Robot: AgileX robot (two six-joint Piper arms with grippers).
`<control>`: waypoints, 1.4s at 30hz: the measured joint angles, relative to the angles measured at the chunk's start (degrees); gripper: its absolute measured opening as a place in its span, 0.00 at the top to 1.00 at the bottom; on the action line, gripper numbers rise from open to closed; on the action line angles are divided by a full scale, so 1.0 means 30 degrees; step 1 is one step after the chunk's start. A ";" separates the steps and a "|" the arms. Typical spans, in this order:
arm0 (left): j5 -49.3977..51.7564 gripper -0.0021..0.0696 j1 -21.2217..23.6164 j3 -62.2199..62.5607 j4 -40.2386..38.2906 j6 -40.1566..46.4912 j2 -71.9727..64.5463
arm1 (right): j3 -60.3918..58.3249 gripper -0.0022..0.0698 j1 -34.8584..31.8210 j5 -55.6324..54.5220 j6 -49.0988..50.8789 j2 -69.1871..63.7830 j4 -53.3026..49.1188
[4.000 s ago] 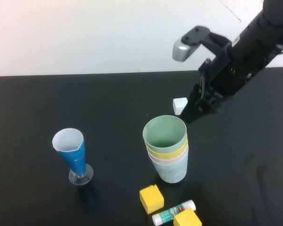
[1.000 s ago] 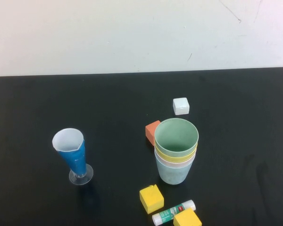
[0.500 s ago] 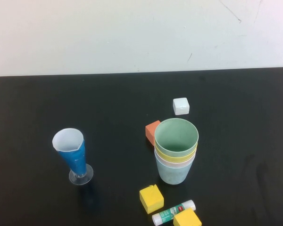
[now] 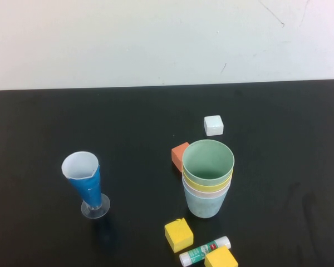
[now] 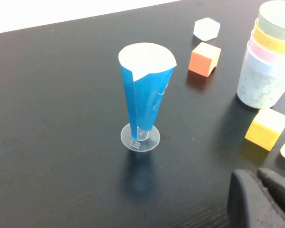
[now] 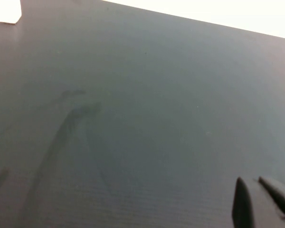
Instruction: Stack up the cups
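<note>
Cups (image 4: pixel 207 181) nested in one stack, frame centre-right, green on top. Left tool (image 5: pixel 263 199), right tool (image 6: pixel 261 202): fingertips together, closed, both at frame corners.

Lab-like test bench: black table (image 4: pixel 55 122), plain white wall (image 4: pixel 128 39), scattered props.

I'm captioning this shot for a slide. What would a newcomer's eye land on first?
First, the stack of four cups right of the table's centre: green nested on top, then yellow, pink and blue. Next, the blue-and-white conical cup standing alone to its left. Both arms are out of the high view; the left gripper and right gripper show only at the edge of their wrist views.
</note>
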State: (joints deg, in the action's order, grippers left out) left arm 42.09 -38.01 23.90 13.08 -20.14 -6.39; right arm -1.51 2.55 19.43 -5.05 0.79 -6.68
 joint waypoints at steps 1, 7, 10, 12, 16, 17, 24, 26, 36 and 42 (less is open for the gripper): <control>0.0000 0.97 0.0000 0.0000 0.0000 0.0000 0.0000 | 0.0000 0.97 0.0000 0.0000 0.0000 0.0000 0.0000; 0.0000 0.97 0.0000 0.0000 0.0000 0.0000 0.0000 | 0.0000 0.97 0.0000 0.0000 0.0000 0.0000 0.0000; 0.0000 0.97 0.0000 0.0000 0.0000 0.0000 0.0000 | 0.0000 0.97 0.0000 0.0000 0.0035 0.0000 0.0000; 0.0000 0.97 0.0000 0.0000 0.0000 0.0000 0.0000 | 0.0000 0.97 0.0000 0.0000 0.0034 0.0000 0.0000; 0.0000 0.97 0.0000 0.0000 0.0000 0.0000 0.0000 | 0.0000 0.97 0.0000 0.0000 0.0034 0.0000 0.0000; -0.0041 0.97 0.0000 -0.0051 0.0000 0.0000 0.0000 | 0.0000 0.97 0.0000 0.0000 0.0034 0.0000 0.0000; -0.2561 0.97 0.2571 -0.2522 -0.0923 0.0602 0.0030 | 0.0000 0.97 0.0000 0.0000 0.0034 0.0000 0.0000; -0.3709 0.97 0.4044 -0.3472 -0.1399 0.0740 0.0030 | 0.0000 0.97 0.0000 0.0000 0.0034 0.0000 0.0000; -0.9649 0.97 1.0896 -0.8358 -0.3186 0.0740 0.1636 | 0.0000 0.97 0.0000 0.0000 -0.0082 0.0000 0.0000; -0.8162 0.97 1.1375 -0.8317 -0.3838 0.1574 0.2296 | 0.0000 0.97 0.0000 0.0013 -0.0108 0.0000 0.0000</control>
State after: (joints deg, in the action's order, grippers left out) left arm 17.60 -3.88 -1.05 1.57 -15.42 0.49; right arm -1.51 2.55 19.47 -5.37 0.79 -6.68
